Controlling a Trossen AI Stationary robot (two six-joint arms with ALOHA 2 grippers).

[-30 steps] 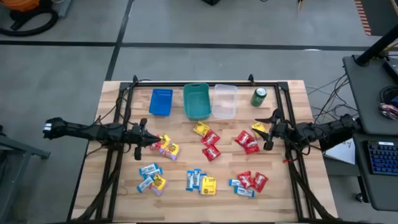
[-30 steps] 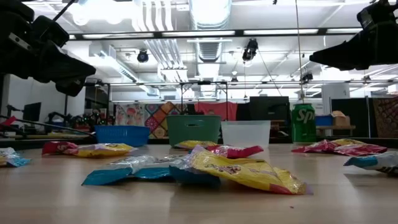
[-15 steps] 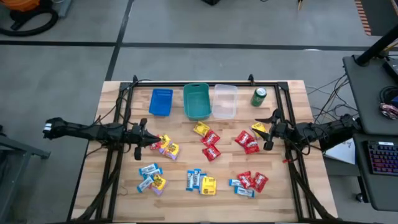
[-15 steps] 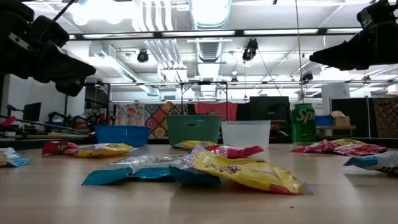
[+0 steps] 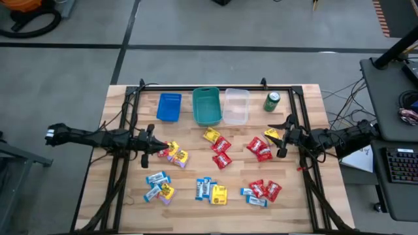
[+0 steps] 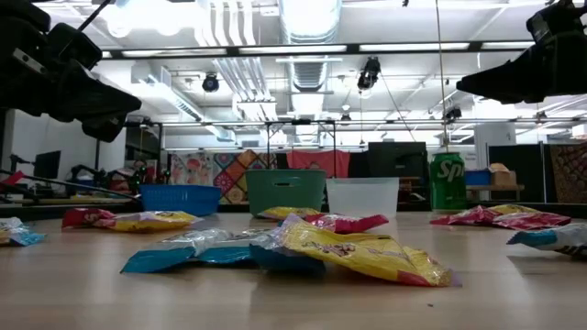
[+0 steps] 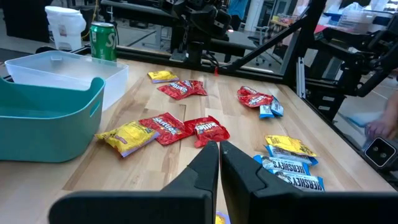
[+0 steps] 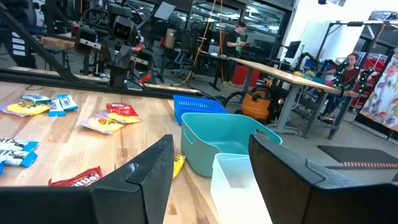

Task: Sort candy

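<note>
Candy packets in red, yellow and light blue-white lie flat in loose clusters over the wooden table. My left gripper hovers at the table's left side beside a yellow and red cluster. It is shut and holds nothing, and its fingers point across the table. My right gripper hovers at the right side, near red packets. It is open, with nothing between its fingers. Both grippers hang well above the tabletop in the low view.
A blue bin, a teal bin and a clear bin stand in a row along the far edge. A green soda can stands right of them. A dark frame rims the table. People stand in the room beyond.
</note>
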